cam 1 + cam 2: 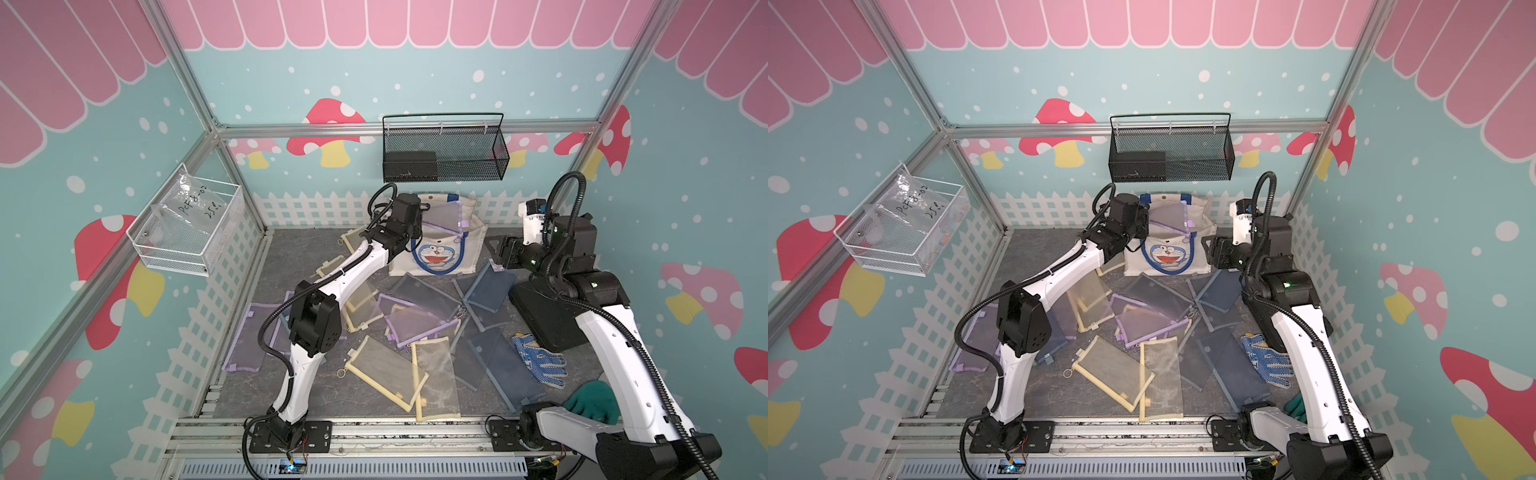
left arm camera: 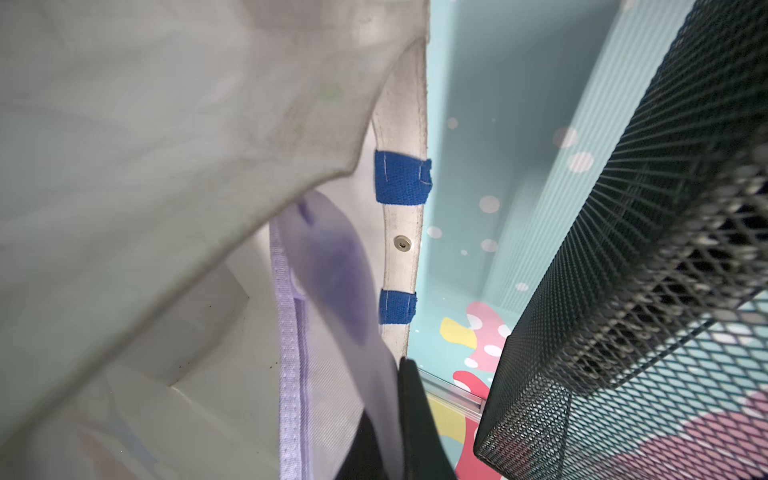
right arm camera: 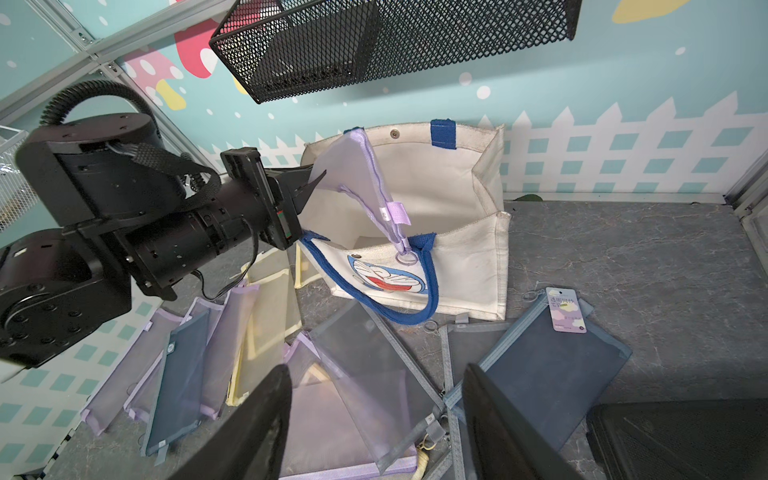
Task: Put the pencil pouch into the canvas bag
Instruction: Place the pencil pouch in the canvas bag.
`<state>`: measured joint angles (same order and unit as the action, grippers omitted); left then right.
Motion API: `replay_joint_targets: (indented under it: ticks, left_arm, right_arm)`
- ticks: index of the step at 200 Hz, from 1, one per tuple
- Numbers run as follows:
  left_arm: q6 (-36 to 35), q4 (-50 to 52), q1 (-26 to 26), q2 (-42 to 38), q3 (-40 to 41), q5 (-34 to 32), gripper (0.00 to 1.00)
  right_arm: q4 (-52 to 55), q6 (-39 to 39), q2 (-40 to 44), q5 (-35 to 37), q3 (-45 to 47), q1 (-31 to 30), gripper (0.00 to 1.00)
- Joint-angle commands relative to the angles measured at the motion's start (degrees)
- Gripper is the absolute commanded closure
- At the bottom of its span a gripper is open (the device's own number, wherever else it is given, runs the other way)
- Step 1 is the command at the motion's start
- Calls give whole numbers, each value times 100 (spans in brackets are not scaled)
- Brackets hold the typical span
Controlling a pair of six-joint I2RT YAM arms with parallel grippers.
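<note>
Left end effector (image 3: 309, 187) pinches a corner of the purple pouch (image 3: 365, 178) so it dangles over the open bag (image 3: 469, 257), zipper end draped across the front rim, while right end effector (image 3: 376, 419) idles spread nearby.

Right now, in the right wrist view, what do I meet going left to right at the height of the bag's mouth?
Left arm's black wrist → left gripper, jaws shut on the purple pouch → canvas bag → white fence wall print.
</note>
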<state>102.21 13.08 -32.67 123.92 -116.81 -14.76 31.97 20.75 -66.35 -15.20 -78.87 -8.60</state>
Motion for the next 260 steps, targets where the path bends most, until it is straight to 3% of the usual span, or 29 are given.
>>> replay_joint_targets:
  ticks: [1,36,90,144,191,216,231,260]
  left_arm:
    - [49,-340,194,-349,212,-73,100]
    - [52,-349,200,-246,1,106,99]
    - [-464,544,204,46,-817,545,50]
    - [-1218,845,190,-452,-660,1019,51]
    - [-2943,1672,164,-1913,690,1471,50]
    - [-3913,2141,125,-2930,1838,1764,47]
    - [-4258,2396,40,-3550,2638,1926,32]
    - [-4237,2501,-271,-4494,4337,2148,21]
  right_arm:
    - [-85,-106,1,28,-83,19,33]
    - [-115,-67,-36,1,-61,23,33]
    - [-95,-91,64,119,-101,19,33]
    - [-76,-98,96,126,-154,18,33]
    - [1,-107,214,-12,99,17,31]
    - [58,-55,271,-493,432,21,29]
    - [135,-14,326,-736,717,25,28]
    - [12,101,621,-1267,1612,5,27]
